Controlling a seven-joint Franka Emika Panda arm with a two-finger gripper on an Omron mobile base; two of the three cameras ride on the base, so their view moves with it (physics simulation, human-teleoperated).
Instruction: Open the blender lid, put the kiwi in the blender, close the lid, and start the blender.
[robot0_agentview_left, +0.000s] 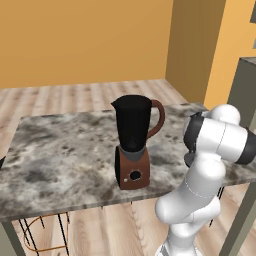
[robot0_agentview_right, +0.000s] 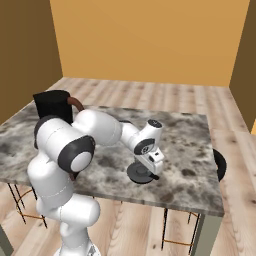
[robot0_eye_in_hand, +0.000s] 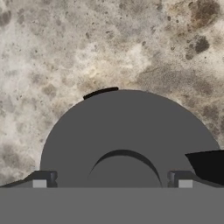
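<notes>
One blender lid (robot0_eye_in_hand: 127, 140), flat round dark-grey disc, matte, with a raised central knob (robot0_eye_in_hand: 124, 173) ringed by a dark curved shadow; it lies flat on the counter in the hand view, its far edge toward 12 o'clock, a thin black sliver at about 11 o'clock on its rim. One gripper (robot0_eye_in_hand: 112, 183), two small dark finger tips with pale square pads, one on each side of the knob at 9 and 3 o'clock; the jaws stand wide enough to span the knob, and whether they touch it I cannot tell. In the right base view the gripper (robot0_agentview_right: 146, 167) points straight down onto the lid (robot0_agentview_right: 140, 174). One arm, white with dark joints, glossy: elbow bent, forearm reaching out level over the counter, wrist turned down. One counter (robot0_agentview_right: 190, 145), rectangular slab of mottled grey and brown stone pattern, on thick grey-green legs. One blender (robot0_agentview_left: 133, 142), standing upright near the counter's front edge in the left base view, well apart from the lid: tall black jar with spout, top uncovered, curved reddish-brown handle, reddish-brown base, one round black dial (robot0_agentview_left: 135, 175). Two wire-frame stools (robot0_agentview_left: 42, 231) under the counter, with orange-brown rings. Floor of pale wood planks (robot0_agentview_right: 150, 92). Walls plain orange (robot0_agentview_left: 85, 40).
</notes>
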